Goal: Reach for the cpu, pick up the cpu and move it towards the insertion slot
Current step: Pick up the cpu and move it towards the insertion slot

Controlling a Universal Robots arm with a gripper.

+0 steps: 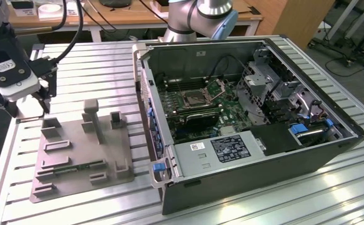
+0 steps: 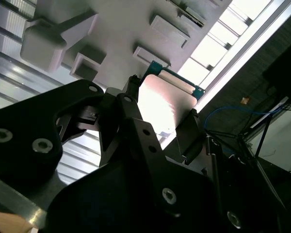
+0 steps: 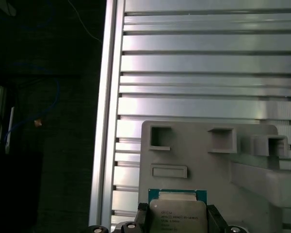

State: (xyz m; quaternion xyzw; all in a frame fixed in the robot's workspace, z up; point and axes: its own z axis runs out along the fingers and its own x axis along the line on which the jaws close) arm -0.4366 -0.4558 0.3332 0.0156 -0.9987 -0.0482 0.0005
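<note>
Two edges pinched, cpu in the grip

Gripper [image 1: 43,103] jaws pinched the cpu [image 3: 177,216], fingers [image 3: 215,221] on its opposite edges, by the grey fixture plate's [image 1: 82,159] corner on the exterior view's left, well apart from the insertion slot [image 1: 194,98]. I judged this hold wanted even pressure and a level chip, kept clear of the plate's upright blocks.

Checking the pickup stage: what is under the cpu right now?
In the first wrist view, the grey fixture plate lies beneath the cpu. The cpu's own body covers its seat, but it is lifted off the plate.
</note>
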